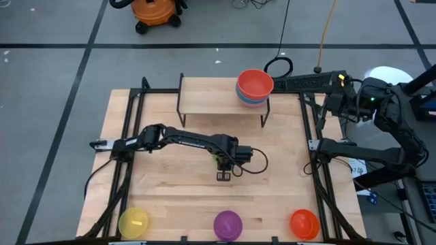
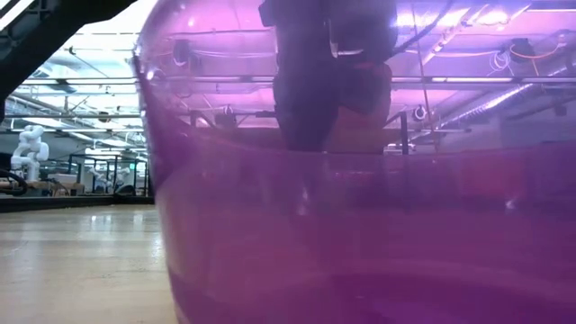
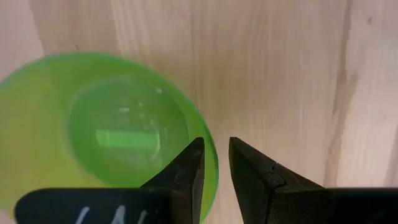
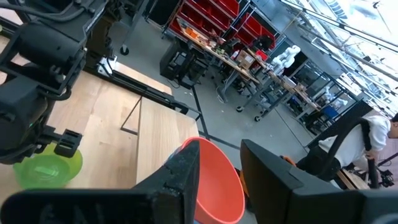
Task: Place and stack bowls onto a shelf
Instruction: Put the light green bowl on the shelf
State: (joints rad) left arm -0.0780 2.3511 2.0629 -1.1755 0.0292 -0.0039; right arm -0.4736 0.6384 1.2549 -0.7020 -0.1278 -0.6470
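A green bowl [image 3: 118, 137] sits upright on the tabletop at mid table, mostly hidden under my left gripper [image 1: 223, 175] in the high view. My left gripper [image 3: 215, 149] points down and is open. One finger stands over the bowl's inside and the other outside its rim. The shelf [image 1: 204, 95] stands at the far edge and carries a stack with a red bowl [image 1: 254, 83] on top. Yellow [image 1: 134, 222], purple [image 1: 227, 224] and orange [image 1: 304, 223] bowls rest along the near edge. My right gripper [image 4: 221, 149] waits open, raised beside the shelf's right end. My left gripper comes at the green bowl from above, its fingers either side of the rim [image 3: 211, 168] on one side of the bowl. I cannot tell whether either finger touches the rim. The bowl rests on the table.
The purple bowl [image 2: 360, 225] fills the low view. Black frame rails [image 1: 129, 136] run along the table's left and right sides. The right arm's base and cables [image 1: 381, 129] stand off the right edge. Bare wood lies between the shelf and the near row.
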